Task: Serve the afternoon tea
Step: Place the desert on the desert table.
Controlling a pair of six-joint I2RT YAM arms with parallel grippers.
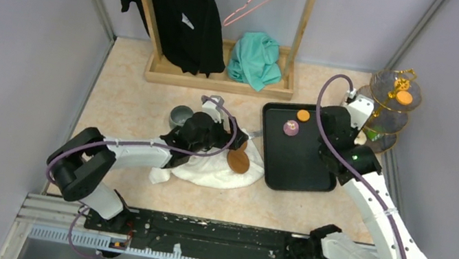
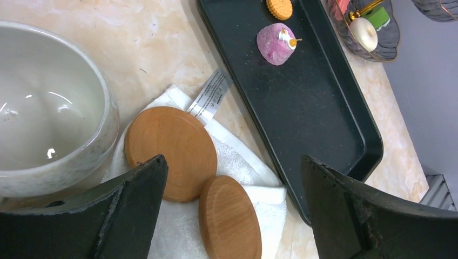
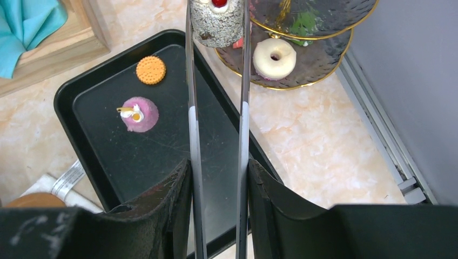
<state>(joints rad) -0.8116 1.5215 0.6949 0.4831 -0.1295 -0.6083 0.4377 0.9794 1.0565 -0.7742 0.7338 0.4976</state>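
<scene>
The clear-glass three-tier stand [image 1: 387,116] with its gold frame is at the far right, beside the black tray [image 1: 303,172]. Its lower tier [image 3: 318,56] carries a white doughnut [image 3: 275,58]. My right gripper [image 3: 217,164] is shut on the long metal tongs [image 3: 193,135]. The tong tips pinch a grey speckled cake [image 3: 217,24] with a red top, at the stand's edge. An orange biscuit [image 3: 150,69] and a pink sweet [image 3: 139,114] lie on the tray. My left gripper [image 2: 232,160] hangs open over two wooden coasters [image 2: 172,151], next to the grey mug [image 2: 54,108].
The coasters rest on a white towel [image 2: 243,164] left of the tray. A wooden clothes rack [image 1: 220,83] with a black garment and a teal cloth [image 1: 255,60] stands at the back. Grey walls close in on both sides; the stand sits close to the right one.
</scene>
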